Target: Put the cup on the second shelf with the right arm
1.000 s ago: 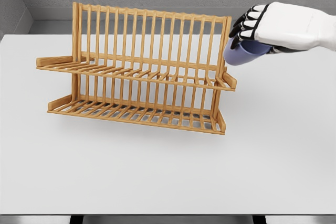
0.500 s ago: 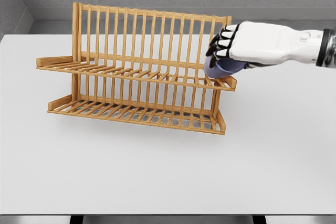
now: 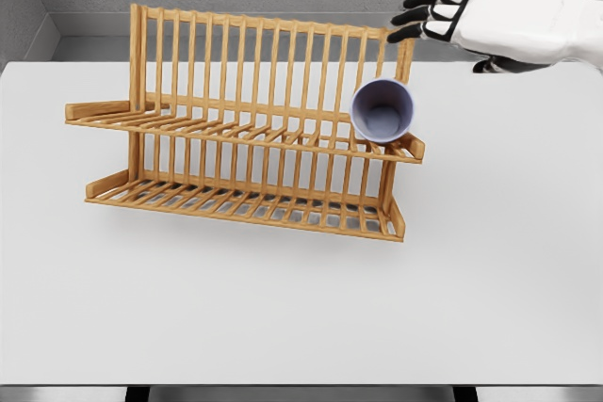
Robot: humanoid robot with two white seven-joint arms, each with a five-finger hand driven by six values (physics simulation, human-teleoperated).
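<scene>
A pale blue cup (image 3: 382, 110) stands upright at the right end of the wooden rack's upper shelf (image 3: 236, 129), with its mouth facing up. My right hand (image 3: 429, 11) hovers above and to the right of the cup, fingers spread and holding nothing, well apart from it. The white forearm enters from the right edge. The left arm does not show.
The two-tier wooden dish rack (image 3: 245, 195) stands on a white table (image 3: 283, 308), its lower shelf bare. A grey wall runs behind the table's back edge.
The right hand carried the cup leftward onto the upper shelf's right end, let go of it, then rose up and to the right with fingers spread.
</scene>
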